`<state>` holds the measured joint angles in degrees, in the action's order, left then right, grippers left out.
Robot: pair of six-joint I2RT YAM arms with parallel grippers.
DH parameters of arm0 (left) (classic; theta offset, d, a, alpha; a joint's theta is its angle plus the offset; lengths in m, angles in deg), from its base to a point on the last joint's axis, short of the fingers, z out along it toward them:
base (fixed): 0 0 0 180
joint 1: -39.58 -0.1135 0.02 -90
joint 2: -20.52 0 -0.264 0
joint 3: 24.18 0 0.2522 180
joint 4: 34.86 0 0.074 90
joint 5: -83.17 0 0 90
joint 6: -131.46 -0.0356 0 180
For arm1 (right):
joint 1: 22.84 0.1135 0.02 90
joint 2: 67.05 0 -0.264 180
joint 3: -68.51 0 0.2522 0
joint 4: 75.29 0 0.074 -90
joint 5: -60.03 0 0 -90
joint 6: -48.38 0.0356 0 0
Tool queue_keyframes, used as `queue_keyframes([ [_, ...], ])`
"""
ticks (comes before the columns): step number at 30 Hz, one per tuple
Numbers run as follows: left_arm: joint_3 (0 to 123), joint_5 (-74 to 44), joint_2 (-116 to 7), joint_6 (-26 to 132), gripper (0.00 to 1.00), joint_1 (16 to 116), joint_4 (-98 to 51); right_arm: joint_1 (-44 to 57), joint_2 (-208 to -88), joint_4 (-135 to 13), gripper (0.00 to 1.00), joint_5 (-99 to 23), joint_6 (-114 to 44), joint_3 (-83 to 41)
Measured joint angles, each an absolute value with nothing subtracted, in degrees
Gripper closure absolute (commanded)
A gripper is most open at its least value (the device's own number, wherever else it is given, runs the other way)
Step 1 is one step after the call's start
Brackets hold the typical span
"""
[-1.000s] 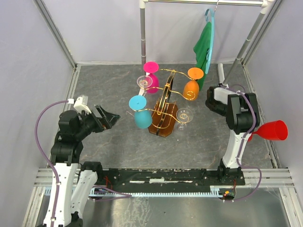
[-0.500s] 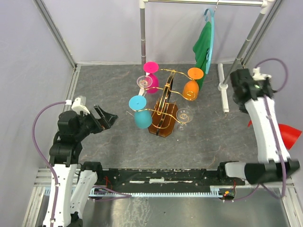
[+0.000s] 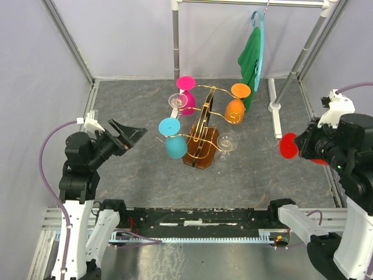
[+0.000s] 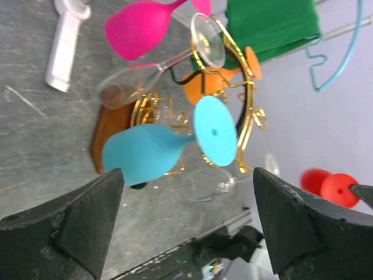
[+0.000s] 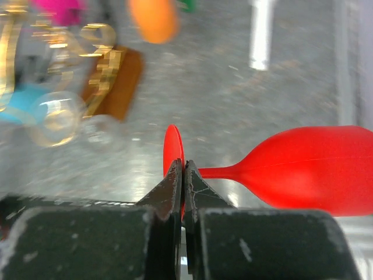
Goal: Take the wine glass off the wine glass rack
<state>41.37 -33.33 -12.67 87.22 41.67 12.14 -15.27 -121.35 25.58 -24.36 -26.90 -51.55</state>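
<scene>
Green cloth [image 3: 252,61] on blue hanger [image 3: 260,46], grey rail [image 3: 175,46]

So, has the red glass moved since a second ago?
Yes. The red glass has shifted left, nearer the wine glass rack.

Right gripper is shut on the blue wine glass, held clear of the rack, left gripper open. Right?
No, wrong colour. The right wrist view shows the right gripper shut on the red wine glass; the blue wine glass hangs on the wine glass rack. The rest holds: held clear of the rack, left gripper open.
</scene>
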Motion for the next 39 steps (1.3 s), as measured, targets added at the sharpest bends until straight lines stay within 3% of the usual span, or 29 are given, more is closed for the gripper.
queue_keyframes([
  [4, 45.28, -35.16, -16.02, 91.76, 0.00, 41.65, 12.07, -14.94, -120.52, 19.68, 0.98, -42.52, -29.22, -53.85],
  [9, 62.55, -36.10, -24.72, 92.22, 0.01, 41.67, 16.79, -14.96, -119.47, 6.76, 0.98, -62.65, -28.69, -54.24],
  [19, 69.35, -40.08, -30.09, 96.35, 0.01, 41.98, 17.97, -14.92, -130.24, -22.75, 0.99, -82.87, -18.88, -56.54],
  [24, 69.35, -40.08, -32.56, 98.52, 0.01, 41.98, 17.32, -11.49, -142.55, -28.23, 0.99, -83.61, -18.05, -64.91],
  [31, 69.76, -39.95, -36.80, 99.00, 0.01, 41.98, 16.51, 3.49, -167.45, -15.43, 0.99, -75.55, -30.09, -94.48],
  [34, 70.66, -39.88, -38.40, 98.96, 0.01, 41.98, 16.53, 9.39, -170.31, -11.08, 0.99, -69.76, -36.85, -95.31],
  [39, 72.69, -39.93, -40.65, 98.93, 0.01, 41.98, 16.40, 21.45, -168.54, -6.40, 0.98, -58.26, -51.88, -85.39],
])
